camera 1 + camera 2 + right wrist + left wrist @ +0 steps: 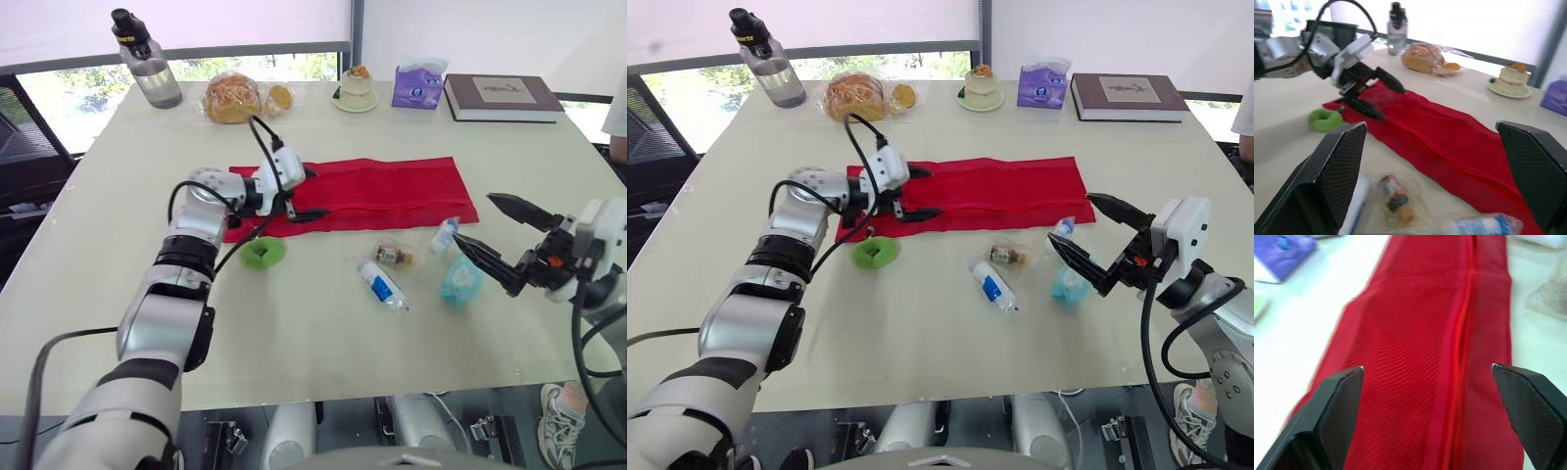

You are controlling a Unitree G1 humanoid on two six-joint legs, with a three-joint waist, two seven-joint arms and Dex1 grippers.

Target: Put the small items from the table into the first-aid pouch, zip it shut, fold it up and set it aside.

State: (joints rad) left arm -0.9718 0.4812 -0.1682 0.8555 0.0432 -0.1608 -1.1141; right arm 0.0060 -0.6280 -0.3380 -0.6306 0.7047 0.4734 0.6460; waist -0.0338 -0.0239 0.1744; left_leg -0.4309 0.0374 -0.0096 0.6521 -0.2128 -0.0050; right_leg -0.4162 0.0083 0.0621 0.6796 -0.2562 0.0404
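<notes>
You are holding the left hand (pixel 318 193) spread over the left end of the one red pouch (pixel 392 191). The right hand (pixel 474 217) is hovering, likewise spread, just beside the teal packet (pixel 460 279), one of five small items (pixel 380 284) sitting well off the near desk (pixel 294 343) edge.

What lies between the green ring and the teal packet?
A small wrapped brown bottle and a blue-and-white tube, in the left eye view.

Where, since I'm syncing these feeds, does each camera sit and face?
Eyes: on the head, looking down at the table; both arms show.
Left wrist: along the open left pincer onto the pouch; its fingers show.
Right wrist: along the open right pincer across the table; its fingers and the left pincer show.
Shared: the pouch.
</notes>
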